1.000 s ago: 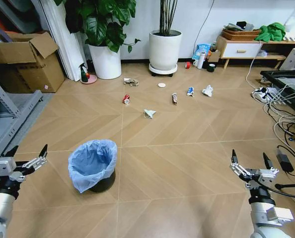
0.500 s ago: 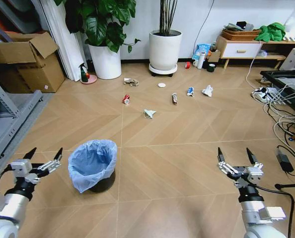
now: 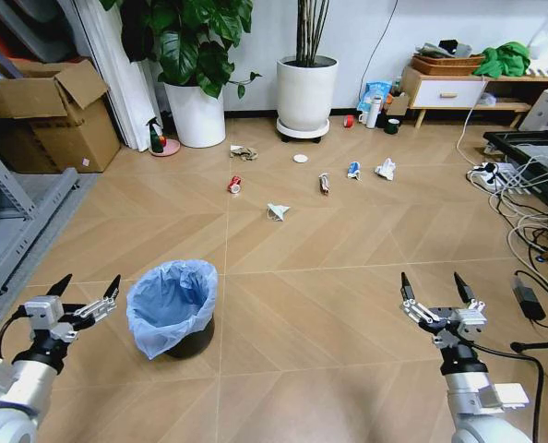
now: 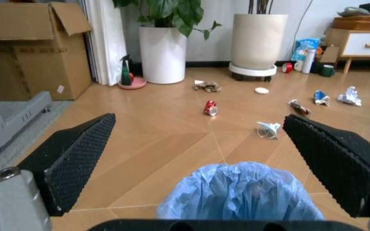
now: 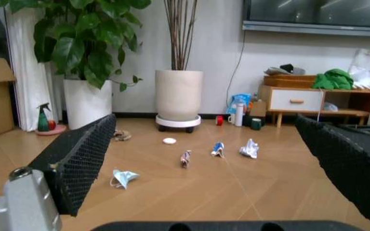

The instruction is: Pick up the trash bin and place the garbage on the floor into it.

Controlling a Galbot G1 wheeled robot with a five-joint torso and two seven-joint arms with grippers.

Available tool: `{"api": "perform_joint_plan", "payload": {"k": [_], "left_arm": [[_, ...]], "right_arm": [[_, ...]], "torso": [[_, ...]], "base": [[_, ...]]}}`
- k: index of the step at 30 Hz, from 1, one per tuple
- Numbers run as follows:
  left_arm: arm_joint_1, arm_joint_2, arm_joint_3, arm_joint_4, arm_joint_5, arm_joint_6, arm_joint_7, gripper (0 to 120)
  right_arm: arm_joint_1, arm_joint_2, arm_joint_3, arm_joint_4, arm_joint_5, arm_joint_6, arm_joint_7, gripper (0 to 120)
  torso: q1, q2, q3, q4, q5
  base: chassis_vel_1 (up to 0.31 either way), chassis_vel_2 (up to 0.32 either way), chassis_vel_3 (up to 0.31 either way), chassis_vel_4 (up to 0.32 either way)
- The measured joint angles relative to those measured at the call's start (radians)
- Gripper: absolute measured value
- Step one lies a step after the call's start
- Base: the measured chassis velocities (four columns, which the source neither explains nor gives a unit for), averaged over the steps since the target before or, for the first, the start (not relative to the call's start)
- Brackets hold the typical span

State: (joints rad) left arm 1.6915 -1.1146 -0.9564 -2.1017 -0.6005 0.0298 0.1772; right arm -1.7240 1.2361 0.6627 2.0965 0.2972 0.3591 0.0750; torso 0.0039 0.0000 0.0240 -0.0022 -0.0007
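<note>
- Bin upright on floor, blue bag billowing over rim, same spot as half a second ago.
- Left gripper spread wide, just left of bin, nudged slightly closer since.
- Right gripper also spread wide, well right of bin, barely shifted.
- Garbage farther off: red can, face mask, white disc, possibly a wrapper.
</note>
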Motion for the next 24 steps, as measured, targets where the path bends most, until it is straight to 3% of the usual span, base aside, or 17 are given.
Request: {"api": "perform_joint_plan", "payload": {"k": [7,13,15,17,24], "left_arm": [[-0.008,0.001,0.010,-0.001,0.003,0.012,-0.003,100],[-0.041,0.033,0.057,0.004,-0.005,0.119,-0.079,100],[-0.052,0.049,0.076,0.022,-0.030,0.163,-0.122,100],[-0.059,0.059,0.094,0.048,-0.075,0.196,-0.162,100],[-0.141,0.090,0.158,0.161,-0.170,0.233,-0.232,99]], "right_arm": [[-0.001,0.007,0.000,-0.001,0.003,0.000,-0.006,100],[0.020,0.011,0.058,-0.022,0.086,-0.040,0.030,100],[0.035,0.007,0.071,-0.044,0.090,-0.045,0.037,100],[0.050,-0.001,0.058,-0.061,0.088,-0.045,0.041,100],[0.031,0.003,0.046,-0.065,0.070,-0.042,0.036,100]], "torso": [[0.000,0.000,0.000,0.0000,0.0001],[0.000,0.000,0.000,-0.0002,0.0001],[0.000,0.000,0.000,-0.0007,0.0001],[0.000,0.000,0.000,0.0003,0.0003],[0.000,0.000,0.000,-0.0003,-0.0001]], "base": [[0.000,0.000,0.000,0.000],[0.000,0.000,0.000,0.000],[0.000,0.000,0.000,0.000],[0.000,0.000,0.000,0.000],[0.000,0.000,0.000,0.000]]}}
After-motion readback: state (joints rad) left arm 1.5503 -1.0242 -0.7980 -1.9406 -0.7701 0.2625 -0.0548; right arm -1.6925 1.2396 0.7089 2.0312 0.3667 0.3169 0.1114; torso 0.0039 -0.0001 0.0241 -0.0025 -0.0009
